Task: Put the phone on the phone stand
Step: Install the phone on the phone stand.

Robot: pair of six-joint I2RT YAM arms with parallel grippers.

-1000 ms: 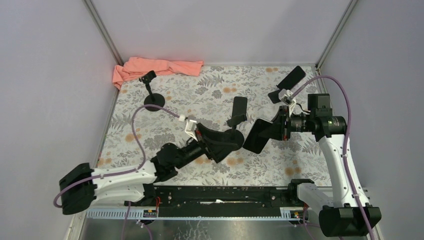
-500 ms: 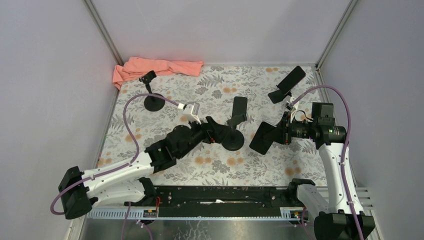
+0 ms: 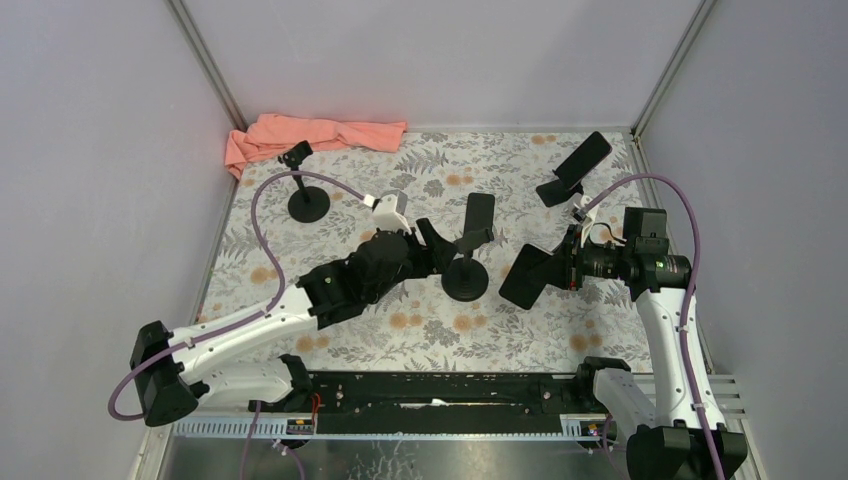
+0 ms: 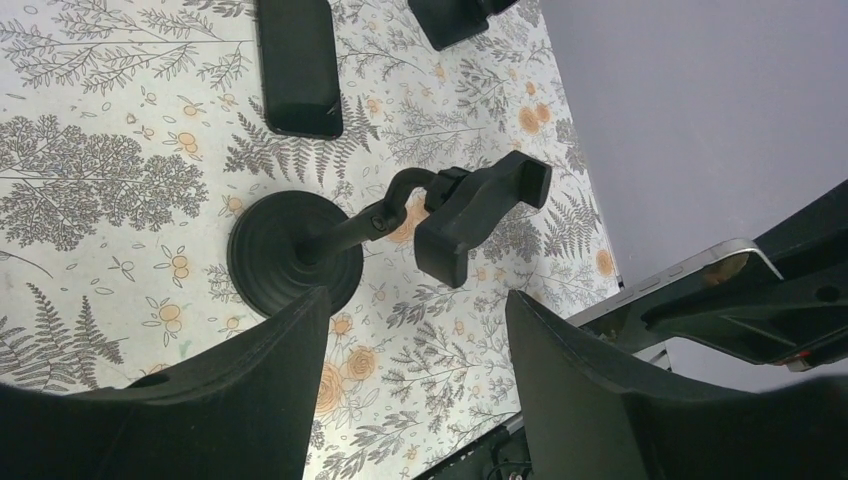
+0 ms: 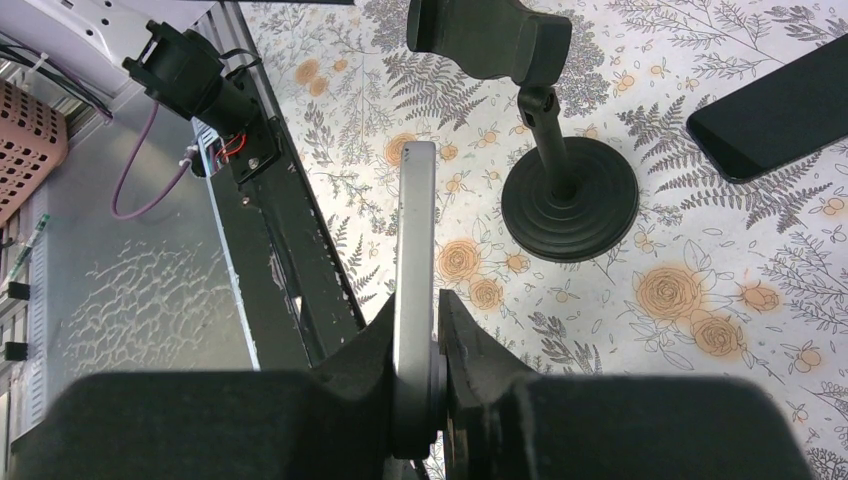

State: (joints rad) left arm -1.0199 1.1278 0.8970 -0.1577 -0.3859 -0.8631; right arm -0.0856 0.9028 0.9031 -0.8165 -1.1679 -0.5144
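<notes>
**Position of the workpiece.** The phone (image 3: 528, 277) is off the tabletop (image 3: 250, 250), held in the air just to the right of the phone stand (image 3: 466, 280) and not touching it. The right gripper (image 3: 570, 268) has its fingers (image 5: 470, 340) pinching the phone across its two flat faces at one end. The rest of the phone is free.

**Handling.** Judged from its look, the phone is a stiff, thin slab with smooth faces and a metal edge. It is likely slippery and breakable. A grip across the faces near one end suits it, since the free end can enter the cradle. The stand looks light on its round base and may tip or slide if pushed.

**Left side.** The left gripper (image 3: 430, 250) hovers beside the stand's base with its fingers (image 4: 270, 380) spread, holding nothing.

**Change.** A second ago the left gripper covered the stand's base; now the base shows clear. The phone has drawn back slightly to the right.
</notes>
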